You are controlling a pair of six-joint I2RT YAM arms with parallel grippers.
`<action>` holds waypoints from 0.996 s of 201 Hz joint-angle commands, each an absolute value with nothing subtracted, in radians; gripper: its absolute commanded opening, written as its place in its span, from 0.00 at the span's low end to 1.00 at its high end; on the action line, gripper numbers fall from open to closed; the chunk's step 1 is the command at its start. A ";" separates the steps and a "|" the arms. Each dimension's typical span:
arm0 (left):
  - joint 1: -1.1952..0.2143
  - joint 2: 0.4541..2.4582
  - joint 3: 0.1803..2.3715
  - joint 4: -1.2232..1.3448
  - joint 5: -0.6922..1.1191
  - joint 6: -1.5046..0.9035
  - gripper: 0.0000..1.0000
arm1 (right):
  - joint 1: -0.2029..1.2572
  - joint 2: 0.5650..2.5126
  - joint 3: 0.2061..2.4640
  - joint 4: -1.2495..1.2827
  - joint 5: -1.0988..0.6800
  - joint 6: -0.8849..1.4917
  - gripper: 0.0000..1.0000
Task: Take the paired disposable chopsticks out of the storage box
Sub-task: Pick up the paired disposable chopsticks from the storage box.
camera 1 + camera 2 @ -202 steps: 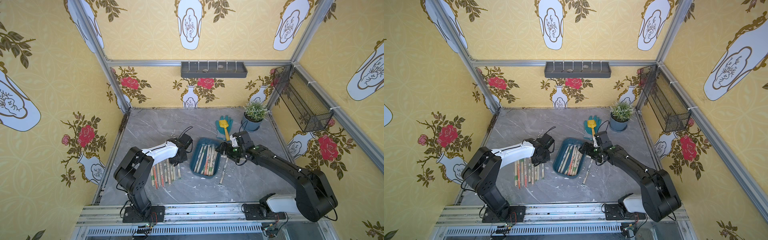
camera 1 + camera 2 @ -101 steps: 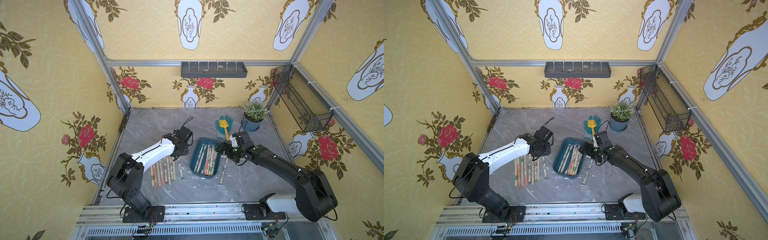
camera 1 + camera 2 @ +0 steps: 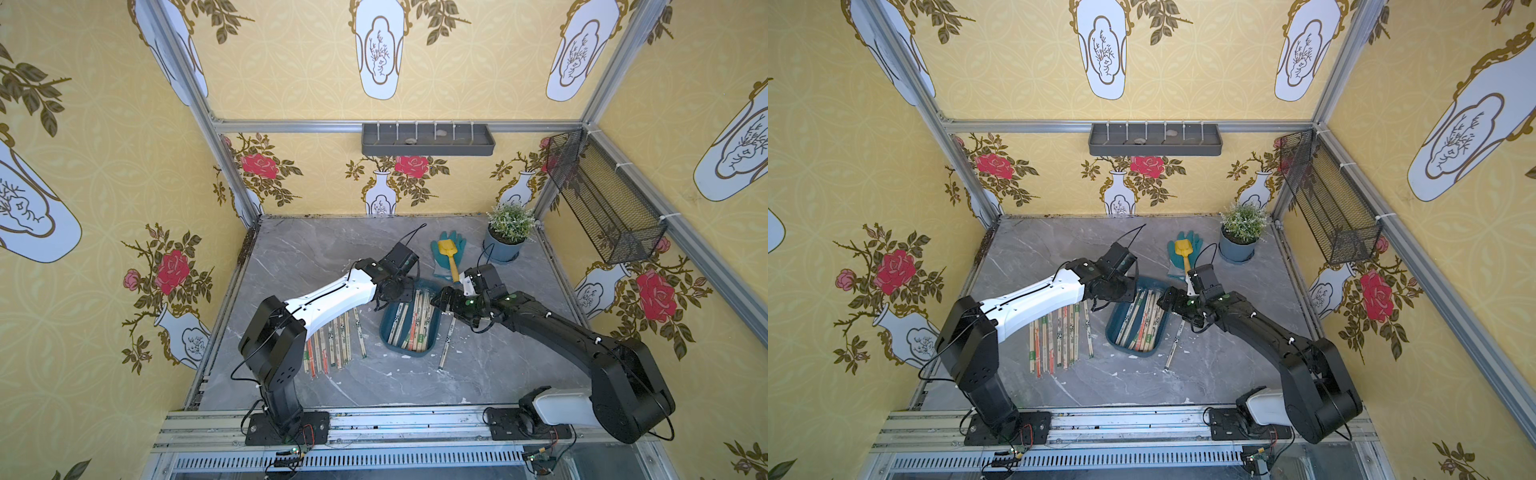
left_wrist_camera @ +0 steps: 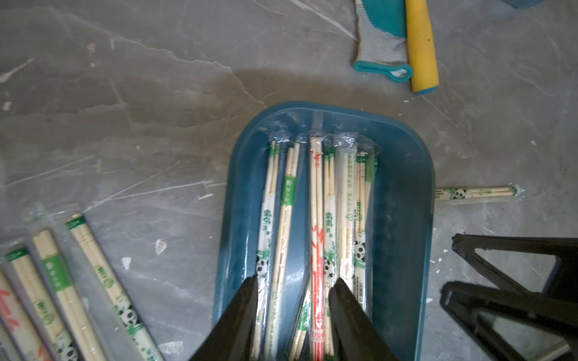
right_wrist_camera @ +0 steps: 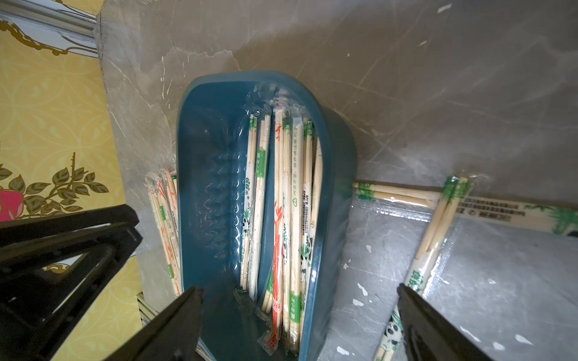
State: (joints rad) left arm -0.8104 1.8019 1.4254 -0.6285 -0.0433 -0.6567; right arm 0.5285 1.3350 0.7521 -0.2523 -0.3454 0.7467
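Note:
The teal storage box [image 3: 409,354] [image 3: 1133,353] lies mid-table with several paired disposable chopsticks [image 3: 413,320] [image 3: 1140,318] lengthwise in it. My left gripper [image 3: 399,291] [image 3: 1121,293] hangs over its far end. In the left wrist view this gripper [image 4: 296,279] is open, its jaws straddling a few wrapped pairs [image 4: 317,218] inside the box [image 4: 403,218]. My right gripper [image 3: 442,301] [image 5: 299,287] is wide open, straddling the box's right wall [image 5: 325,218], gripping nothing. More pairs [image 3: 332,345] [image 4: 62,281] lie on the table left of the box, and others [image 3: 446,340] [image 5: 431,237] lie to its right.
A yellow toy shovel [image 3: 449,253] rests on a teal glove [image 3: 440,249] behind the box. A potted plant [image 3: 505,239] stands at the back right. A grey tray [image 3: 428,139] hangs on the back wall, a black mesh basket [image 3: 602,203] on the right wall.
My left gripper has moved right from the pairs laid on the table to above the box's far end, and its jaws have come apart. The right arm has not moved.

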 commanded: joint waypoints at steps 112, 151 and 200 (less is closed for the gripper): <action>-0.847 1.999 1.476 -0.579 0.054 -0.664 0.29 | 0.528 1.331 0.754 -0.241 -0.340 0.742 0.97; -0.847 2.031 1.472 -0.581 0.045 -0.672 0.26 | 0.527 1.331 0.756 -0.245 -0.339 0.738 0.98; -0.847 2.065 1.466 -0.598 0.017 -0.680 0.23 | 0.528 1.330 0.754 -0.245 -0.339 0.739 0.98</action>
State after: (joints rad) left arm -0.8474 2.0464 1.4742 -0.5850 0.0418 -0.6777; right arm 0.5278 1.3327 0.7486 -0.2565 -0.3450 0.7433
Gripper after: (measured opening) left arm 0.236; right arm 0.976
